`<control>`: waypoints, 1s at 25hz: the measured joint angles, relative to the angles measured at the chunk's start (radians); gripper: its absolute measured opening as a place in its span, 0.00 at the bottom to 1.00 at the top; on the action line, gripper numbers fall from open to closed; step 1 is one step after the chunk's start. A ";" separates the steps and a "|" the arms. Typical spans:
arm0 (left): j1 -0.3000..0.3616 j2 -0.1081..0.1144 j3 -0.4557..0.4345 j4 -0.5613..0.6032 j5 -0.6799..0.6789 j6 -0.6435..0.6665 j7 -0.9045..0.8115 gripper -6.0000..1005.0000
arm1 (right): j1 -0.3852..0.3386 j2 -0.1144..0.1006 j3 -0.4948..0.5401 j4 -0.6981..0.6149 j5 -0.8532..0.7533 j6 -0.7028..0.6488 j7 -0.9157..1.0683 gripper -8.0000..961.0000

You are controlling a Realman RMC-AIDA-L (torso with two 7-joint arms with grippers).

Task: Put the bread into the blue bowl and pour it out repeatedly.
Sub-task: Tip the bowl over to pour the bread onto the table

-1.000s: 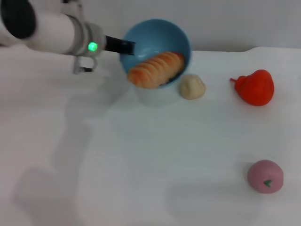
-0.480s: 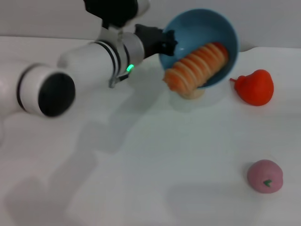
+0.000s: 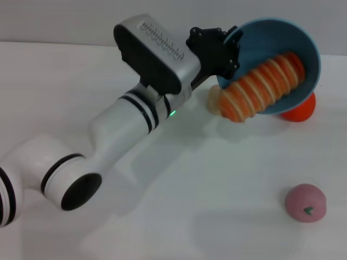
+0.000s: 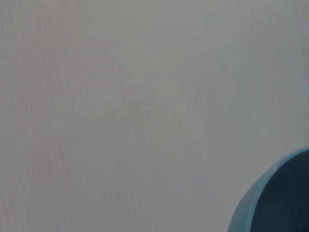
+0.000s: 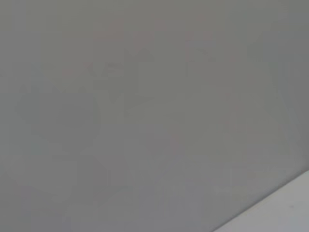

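Observation:
My left gripper (image 3: 229, 53) is shut on the left rim of the blue bowl (image 3: 302, 40) and holds it lifted and tipped steeply on its side, with the opening facing the head camera, over the back right of the table. The bread (image 3: 263, 86), orange-and-cream striped, lies slanted inside the bowl with its lower end sticking out past the rim. In the left wrist view only an edge of the blue bowl (image 4: 273, 200) shows against a grey wall. The right gripper is out of view.
A small beige lump (image 3: 213, 101) lies on the white table (image 3: 162, 216) just below the bowl's lower edge. A red toy fruit (image 3: 301, 111) is half hidden behind the bowl. A pink ball (image 3: 306, 202) sits at the front right.
The left arm has swung to the right and nearer, carrying the bowl over the beige lump and the red fruit. The bowl is tipped further, and the bread has slid toward its lower rim.

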 joint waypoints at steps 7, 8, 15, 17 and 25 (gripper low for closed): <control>-0.001 0.000 0.046 -0.051 0.000 0.154 0.111 0.00 | -0.002 0.000 -0.020 0.011 0.009 0.001 -0.002 0.50; -0.001 0.000 0.047 -0.051 0.000 0.166 0.147 0.00 | -0.003 0.000 -0.022 0.012 0.009 0.001 -0.002 0.50; -0.040 0.000 0.053 -0.055 0.002 0.220 0.340 0.00 | -0.009 0.003 -0.049 0.019 0.011 0.001 0.003 0.50; -0.043 0.000 0.061 -0.054 0.002 0.240 0.375 0.00 | -0.011 0.003 -0.059 0.021 0.023 0.001 0.003 0.50; -0.042 0.000 0.125 -0.066 0.004 0.352 0.525 0.01 | -0.018 0.002 -0.072 0.027 0.052 0.001 -0.002 0.50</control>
